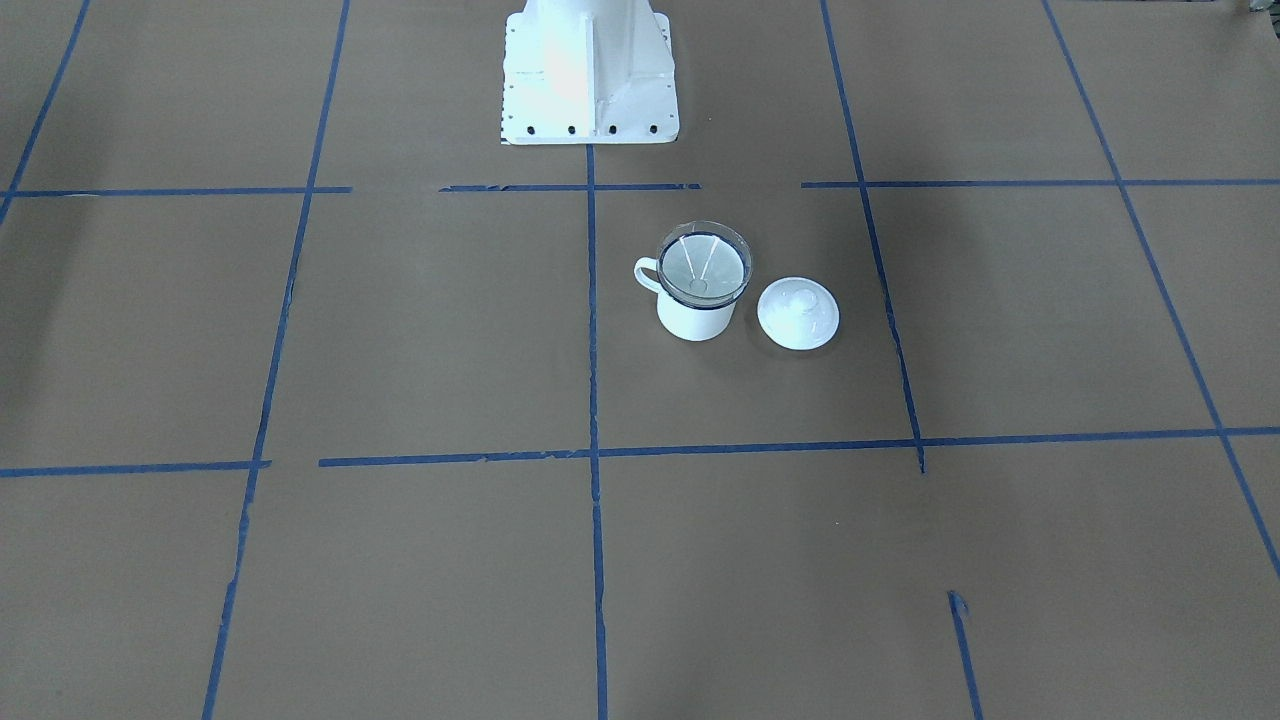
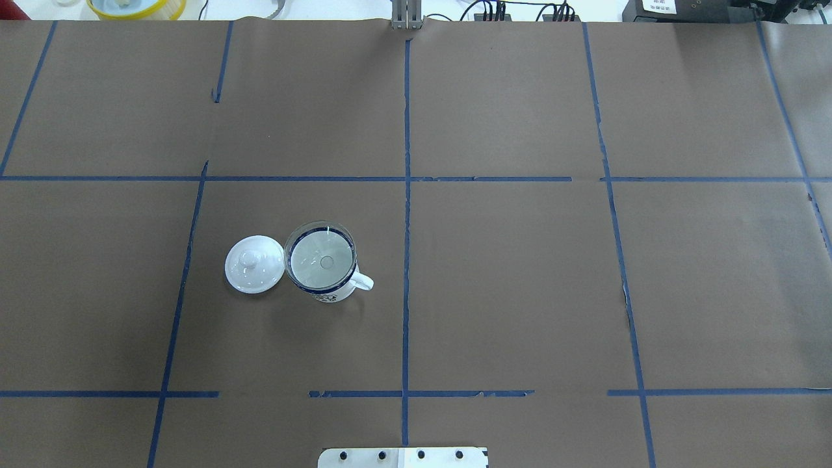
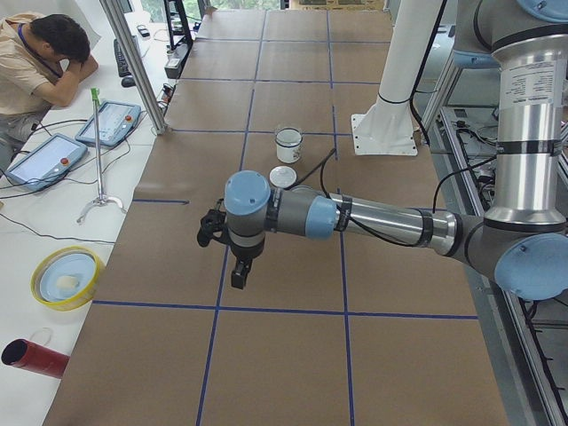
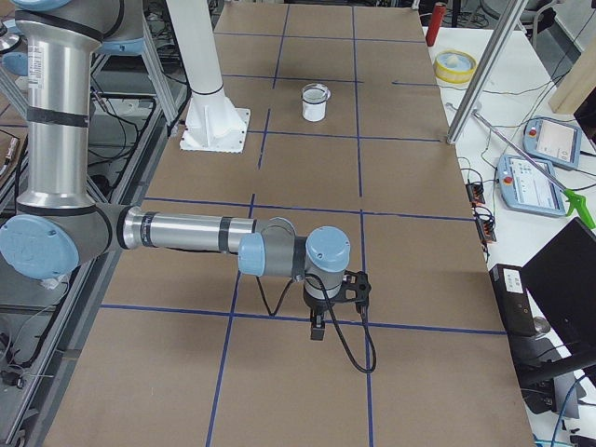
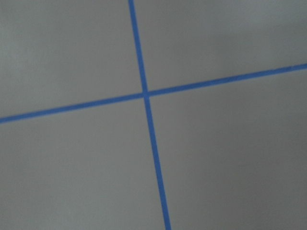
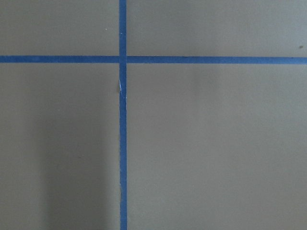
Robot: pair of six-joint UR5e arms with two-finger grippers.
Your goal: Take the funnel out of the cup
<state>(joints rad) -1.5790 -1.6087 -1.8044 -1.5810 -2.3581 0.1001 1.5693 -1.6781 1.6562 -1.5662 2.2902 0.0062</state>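
So, the funnel [image 2: 322,260] is sitting in the cup [image 2: 329,296], left of centre overhead. I'd pinch its rim and lift straight up. Can't tell if the left claw [image 3: 239,277] or right claw [image 4: 318,330] is clenched.

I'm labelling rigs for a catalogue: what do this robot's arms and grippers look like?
The left arm and right arm match: silver tube links, grey joints, light-blue round caps. The left gripper and right gripper are small and black, a black cable looping off each wrist.
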